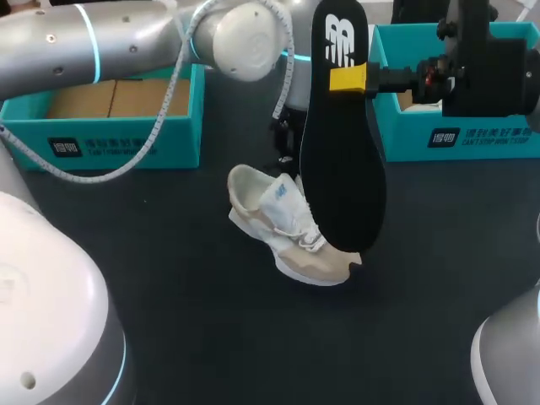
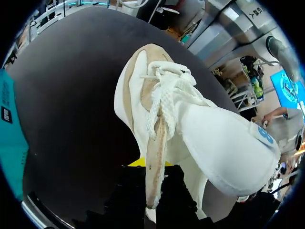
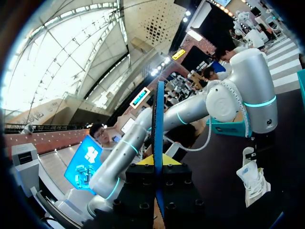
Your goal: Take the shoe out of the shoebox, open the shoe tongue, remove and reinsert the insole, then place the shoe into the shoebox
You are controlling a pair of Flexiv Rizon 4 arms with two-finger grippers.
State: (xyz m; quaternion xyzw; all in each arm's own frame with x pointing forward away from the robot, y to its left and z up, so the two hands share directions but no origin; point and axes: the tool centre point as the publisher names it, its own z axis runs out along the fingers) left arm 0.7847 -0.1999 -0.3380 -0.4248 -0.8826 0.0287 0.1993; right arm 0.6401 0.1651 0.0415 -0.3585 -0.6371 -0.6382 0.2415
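Note:
A white and beige shoe (image 1: pixel 283 221) rests on the dark table near the middle, toe toward the front. My left gripper (image 2: pixel 152 164) is shut on the beige edge of its opening, with the laces (image 2: pixel 164 90) ahead of the fingers and the white tongue (image 2: pixel 224 143) folded aside. In the head view that gripper is mostly hidden behind the insole. The black insole (image 1: pixel 342 160) hangs upright above the shoe, its lower end near the toe. My right gripper (image 1: pixel 348 78) is shut on its upper part. In the right wrist view the insole (image 3: pixel 158 124) shows edge-on between the yellow tips.
A teal shoebox (image 1: pixel 110 114) with a cardboard-coloured inside stands at the back left under my left arm (image 1: pixel 126 42). A second teal box (image 1: pixel 460 135) stands at the back right behind my right gripper. The table is dark.

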